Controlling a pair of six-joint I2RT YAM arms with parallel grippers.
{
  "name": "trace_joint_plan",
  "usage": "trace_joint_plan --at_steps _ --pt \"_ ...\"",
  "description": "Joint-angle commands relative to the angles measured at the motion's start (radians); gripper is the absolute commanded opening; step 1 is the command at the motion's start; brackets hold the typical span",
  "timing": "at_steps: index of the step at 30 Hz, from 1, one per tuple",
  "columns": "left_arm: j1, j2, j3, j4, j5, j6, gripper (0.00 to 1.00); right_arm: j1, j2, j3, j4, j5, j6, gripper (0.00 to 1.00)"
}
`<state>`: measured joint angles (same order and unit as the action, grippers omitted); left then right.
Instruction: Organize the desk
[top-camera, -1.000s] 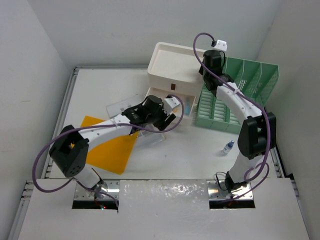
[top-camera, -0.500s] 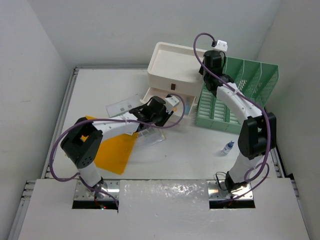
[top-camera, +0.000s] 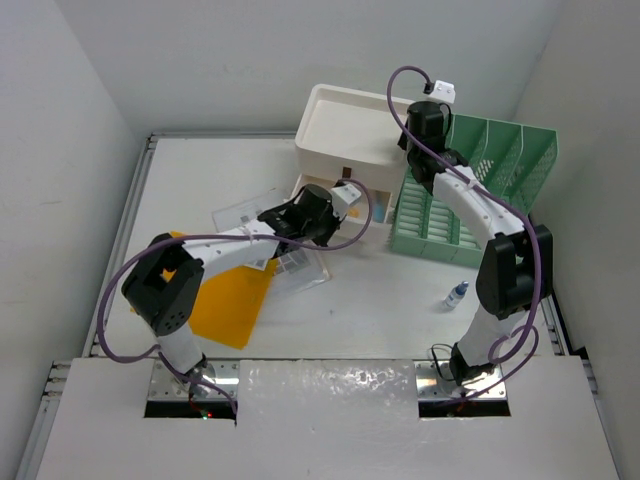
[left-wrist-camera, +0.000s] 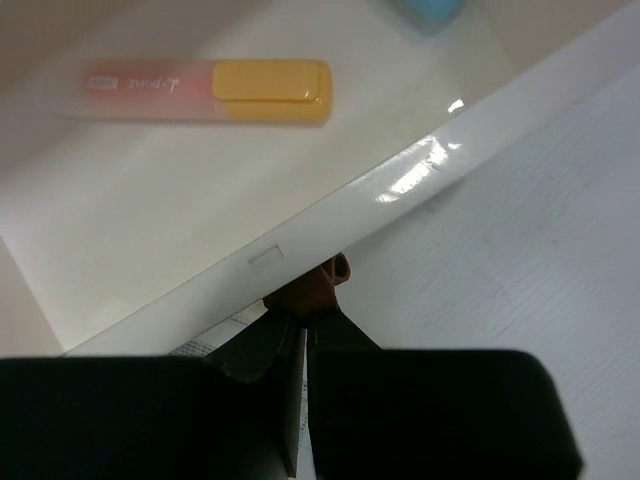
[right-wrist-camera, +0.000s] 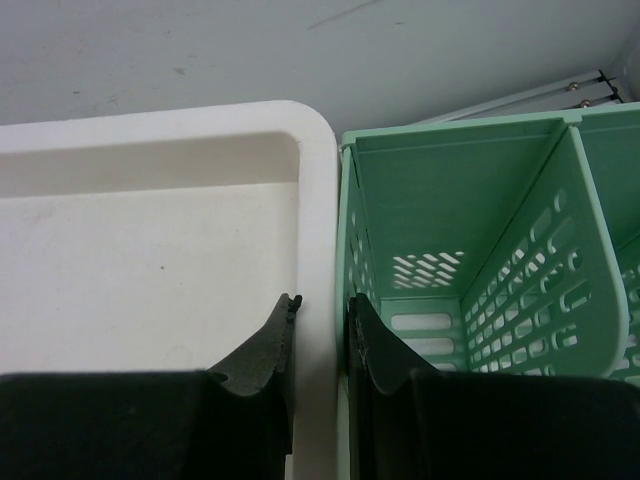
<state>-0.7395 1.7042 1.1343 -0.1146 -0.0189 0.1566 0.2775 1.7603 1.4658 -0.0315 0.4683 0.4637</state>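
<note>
The desk (top-camera: 200, 170) carries a white three-drawer box (top-camera: 340, 125) at the back. One drawer (left-wrist-camera: 400, 190) stands open, with a pink and yellow stick (left-wrist-camera: 215, 90) and a blue item (left-wrist-camera: 428, 10) inside. My left gripper (top-camera: 338, 205) (left-wrist-camera: 305, 312) is at the drawer's front, shut on its small brown handle (left-wrist-camera: 328, 282). My right gripper (top-camera: 426, 128) (right-wrist-camera: 320, 320) is shut on the box's right top rim (right-wrist-camera: 318, 200), its right finger against the green file rack (right-wrist-camera: 450, 190).
The green slotted rack (top-camera: 500, 150) stands right of the box. An orange folder (top-camera: 225, 305) lies at the front left under the left arm. A clear sleeve with paper (top-camera: 245, 212) lies behind it. A small blue-capped bottle (top-camera: 456, 294) sits by the right arm.
My left gripper has moved up to the drawer front and closed from open onto the brown handle. The right arm has not moved.
</note>
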Motion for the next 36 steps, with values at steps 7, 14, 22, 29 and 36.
trace_joint_plan --at_steps 7,14,22,29,36 --pt "-0.041 0.024 0.177 0.132 -0.031 0.038 0.00 0.014 0.025 -0.032 -0.111 -0.065 0.030 0.00" --pt "-0.015 0.136 0.295 0.153 -0.116 0.070 0.00 0.025 0.033 -0.030 -0.111 -0.094 0.026 0.00" --pt "0.046 0.284 0.518 0.206 -0.246 0.175 0.00 0.023 0.027 -0.024 -0.126 -0.143 0.001 0.00" --pt "0.065 0.380 0.637 0.176 -0.199 0.172 0.35 0.025 0.044 -0.018 -0.134 -0.157 0.001 0.00" --pt "0.065 0.166 0.443 0.008 -0.040 0.063 0.84 0.025 0.031 -0.028 -0.121 -0.102 0.019 0.00"
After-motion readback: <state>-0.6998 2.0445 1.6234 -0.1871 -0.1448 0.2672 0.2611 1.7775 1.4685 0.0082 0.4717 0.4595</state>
